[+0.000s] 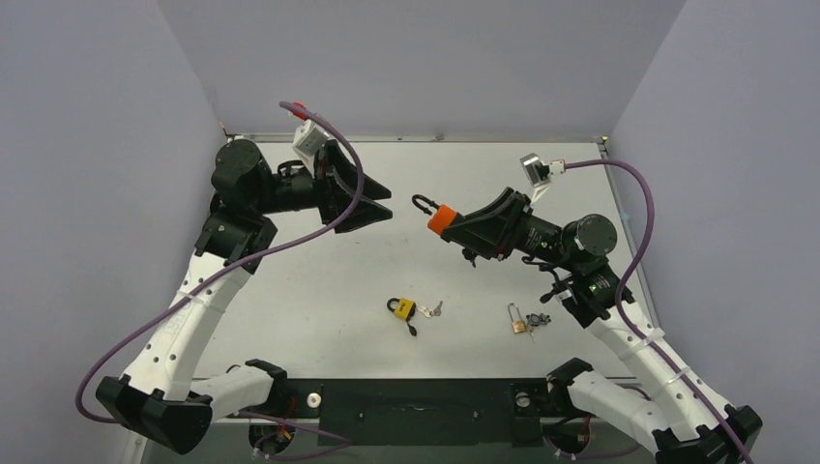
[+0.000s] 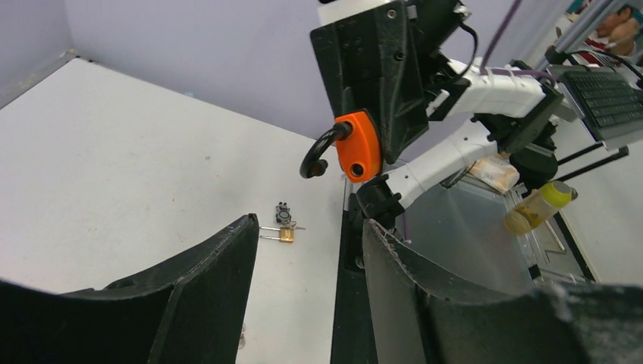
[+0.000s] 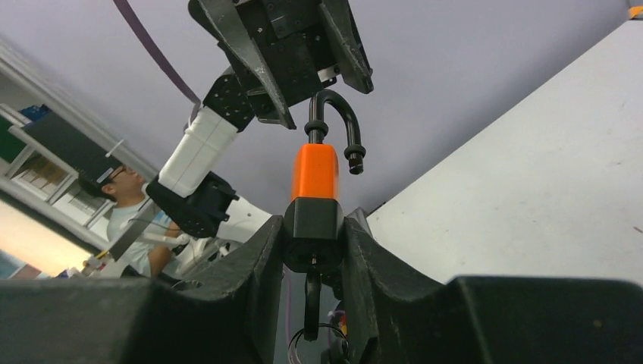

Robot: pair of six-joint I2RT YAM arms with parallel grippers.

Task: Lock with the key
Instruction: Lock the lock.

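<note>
your right gripper (image 1: pixel 462 228) is clamped on the orange padlock (image 1: pixel 441 219), held in the air over mid-table. its shackle (image 1: pixel 422 202) is sprung. long axis points at your left gripper (image 1: pixel 379 205), fingers apart, just beside the shackle.

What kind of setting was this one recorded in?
Probably a robotics lab: a white table boxed in by plain walls, with a keyboard and a person visible beyond it.

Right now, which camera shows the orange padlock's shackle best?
The right wrist view: the orange padlock sits close and centred, its shackle swung open, free end clear of the body. The left wrist view shows it smaller, side-on; the top view shows only a tiny hook.
</note>
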